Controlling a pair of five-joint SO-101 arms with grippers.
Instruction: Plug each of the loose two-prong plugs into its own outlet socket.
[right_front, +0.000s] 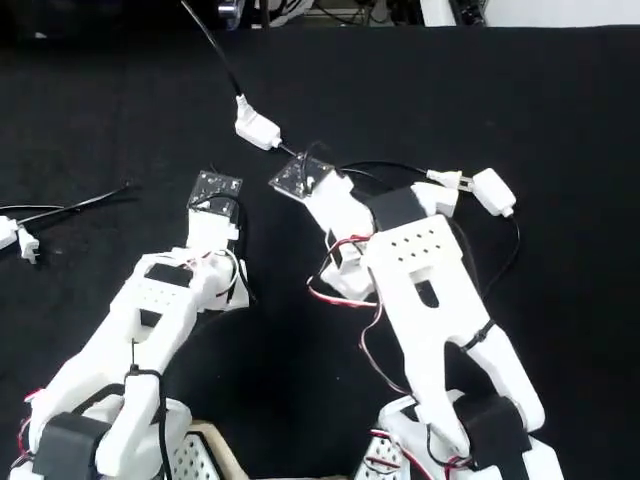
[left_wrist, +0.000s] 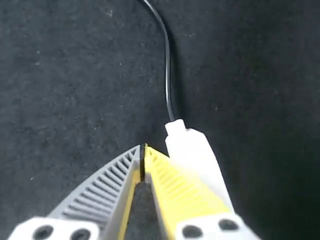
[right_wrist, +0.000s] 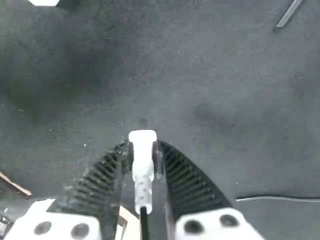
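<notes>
White plug (right_wrist: 142, 167) sits gripped between the black fingers of the right claw (right_wrist: 142, 145), near the white outlet socket (right_front: 257, 128) on the black desk (right_front: 520, 100). The left claw (left_wrist: 141, 152), clenched on nothing, hovers just beside that socket.

White connector (left_wrist: 192, 150): lower part hidden behind yellow finger (left_wrist: 175, 190) of left gripper (left_wrist: 142, 150); cannot tell whether face carries prongs or slots. Its black cord (left_wrist: 168, 65) runs off frame edge.

White plug (right_wrist: 142, 160): rear end visible between black fingers (right_wrist: 190, 185) of right gripper (right_wrist: 142, 146); prongs not discernible.

White object (right_wrist: 44, 2): cut by edge, unidentifiable. Grey strip (right_wrist: 289, 13), thin cable (right_wrist: 277, 199): both cut off.

High view: small plug (right_front: 8, 232) clipped by edge.
</notes>
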